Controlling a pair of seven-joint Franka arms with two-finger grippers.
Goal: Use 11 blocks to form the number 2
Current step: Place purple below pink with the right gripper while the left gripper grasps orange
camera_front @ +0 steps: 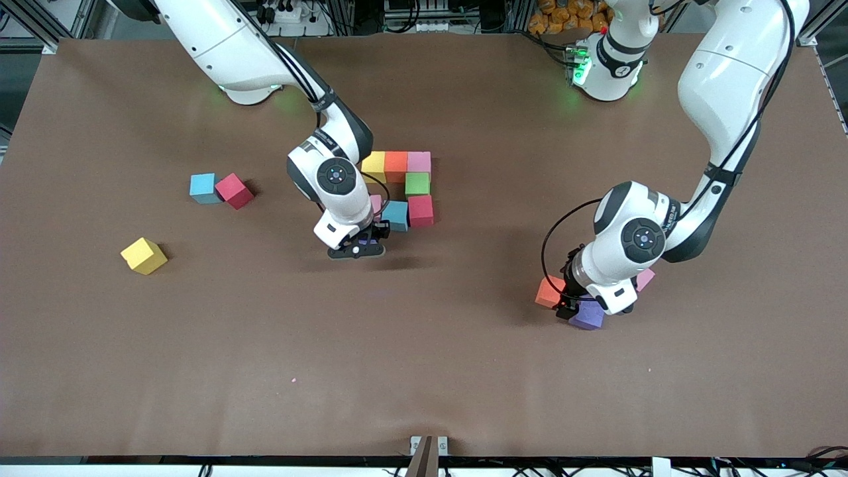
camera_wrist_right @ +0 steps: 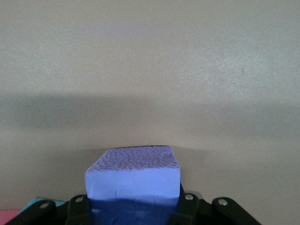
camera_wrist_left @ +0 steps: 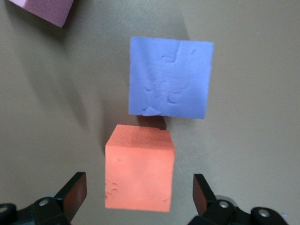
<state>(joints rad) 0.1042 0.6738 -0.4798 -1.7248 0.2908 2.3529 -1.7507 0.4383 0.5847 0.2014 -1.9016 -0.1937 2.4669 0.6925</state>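
Note:
Part of the number 2 lies mid-table: a yellow block [camera_front: 374, 165], an orange block [camera_front: 396, 165] and a pink block [camera_front: 419, 162] in a row, then a green block [camera_front: 417, 183], with a red block [camera_front: 421, 211], a light blue block [camera_front: 396, 215] and a half-hidden pink block [camera_front: 376, 204] below it. My right gripper [camera_front: 361, 246] [camera_wrist_right: 133, 206] is shut on a purple block [camera_wrist_right: 133, 176], low over the table by that pink block. My left gripper [camera_front: 570, 306] [camera_wrist_left: 139, 187] is open, its fingers [camera_wrist_left: 75, 192] either side of a loose orange block [camera_wrist_left: 139, 173] [camera_front: 550, 291]. A second purple block [camera_wrist_left: 171, 77] [camera_front: 586, 317] lies just past it.
A loose pink block [camera_front: 644, 278] [camera_wrist_left: 44, 9] sits half under the left wrist. Toward the right arm's end lie a light blue block [camera_front: 203, 188] touching a red block [camera_front: 234, 191], and a yellow block [camera_front: 144, 256] nearer the camera.

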